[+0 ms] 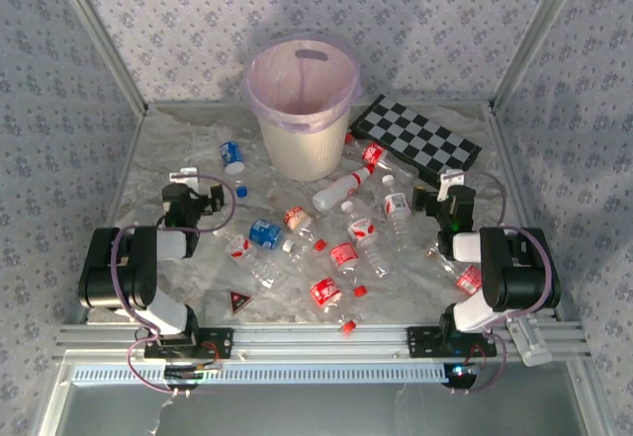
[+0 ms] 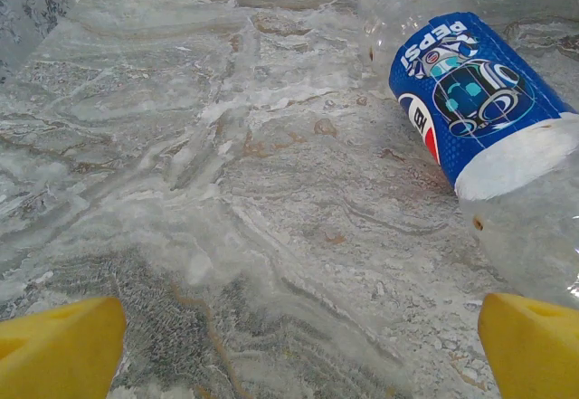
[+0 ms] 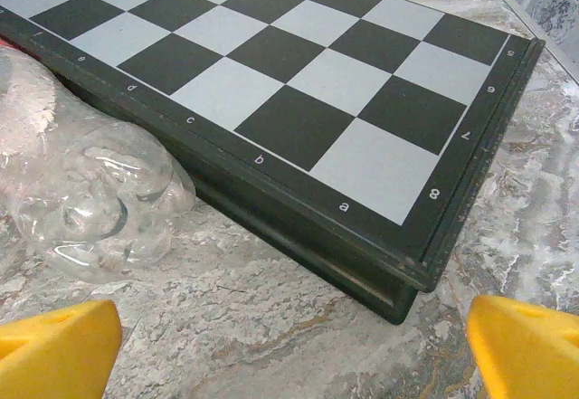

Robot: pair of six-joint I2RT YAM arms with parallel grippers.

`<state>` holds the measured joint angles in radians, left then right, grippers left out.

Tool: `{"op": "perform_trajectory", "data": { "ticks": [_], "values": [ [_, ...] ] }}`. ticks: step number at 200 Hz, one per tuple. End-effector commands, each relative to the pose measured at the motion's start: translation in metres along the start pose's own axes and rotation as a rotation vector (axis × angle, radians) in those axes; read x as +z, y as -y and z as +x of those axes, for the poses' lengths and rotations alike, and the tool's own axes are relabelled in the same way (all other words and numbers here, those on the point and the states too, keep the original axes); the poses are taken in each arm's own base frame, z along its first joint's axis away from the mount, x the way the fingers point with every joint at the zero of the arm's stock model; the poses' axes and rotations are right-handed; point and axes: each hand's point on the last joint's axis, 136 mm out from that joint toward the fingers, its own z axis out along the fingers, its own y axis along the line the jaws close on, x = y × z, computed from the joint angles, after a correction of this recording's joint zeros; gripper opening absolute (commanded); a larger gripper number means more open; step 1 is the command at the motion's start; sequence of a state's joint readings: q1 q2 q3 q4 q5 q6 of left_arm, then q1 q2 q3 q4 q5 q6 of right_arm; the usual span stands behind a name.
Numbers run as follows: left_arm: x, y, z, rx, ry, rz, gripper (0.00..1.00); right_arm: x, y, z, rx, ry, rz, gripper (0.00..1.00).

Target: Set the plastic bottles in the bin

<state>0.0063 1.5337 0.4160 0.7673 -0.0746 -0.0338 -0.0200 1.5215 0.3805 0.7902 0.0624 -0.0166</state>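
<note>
- The plastic bottles (image 1: 342,254) lie scattered on their sides across the marbled table (image 1: 203,278), most of them between your two arms and in front of the bin (image 1: 302,110).
- The bin stands upright at the far middle of the table, a pinkish bag folded over its rim.
- A blue-labelled bottle (image 2: 470,100) lies ahead and to the right of your left gripper (image 2: 298,349), apart from both fingers (image 2: 54,349); its label reads Pepsi.
- Your left gripper's yellow fingers are spread wide, with nothing but table between them.
- A clear bottle (image 3: 81,191) lies ahead and to the left of your right gripper (image 3: 294,354), its rounded end against the near edge of the checkerboard (image 3: 298,100).
- Your right gripper's fingers (image 3: 534,349) are likewise spread wide and hold nothing.
- From above, your left gripper (image 1: 185,183) sits near the blue-labelled bottle (image 1: 231,154), and your right gripper (image 1: 450,185) just beside the checkerboard's (image 1: 420,139) near corner.
</note>
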Motion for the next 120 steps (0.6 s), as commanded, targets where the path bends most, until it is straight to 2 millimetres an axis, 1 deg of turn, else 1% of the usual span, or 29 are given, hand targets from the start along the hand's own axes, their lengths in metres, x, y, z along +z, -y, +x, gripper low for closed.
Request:
{"op": "perform_trajectory", "data": {
  "ticks": [1, 120],
  "values": [
    [0.0001, 0.0010, -0.0100, 0.004, 0.041, 0.009, 1.00, 0.0016, 0.0013, -0.0095, -0.005, 0.026, -0.002, 1.00],
    [0.0006, -0.0001, -0.0097, -0.007, 0.036, 0.019, 1.00, 0.0018, 0.0014, -0.0089, 0.004, 0.022, -0.011, 1.00]
  ]
}}
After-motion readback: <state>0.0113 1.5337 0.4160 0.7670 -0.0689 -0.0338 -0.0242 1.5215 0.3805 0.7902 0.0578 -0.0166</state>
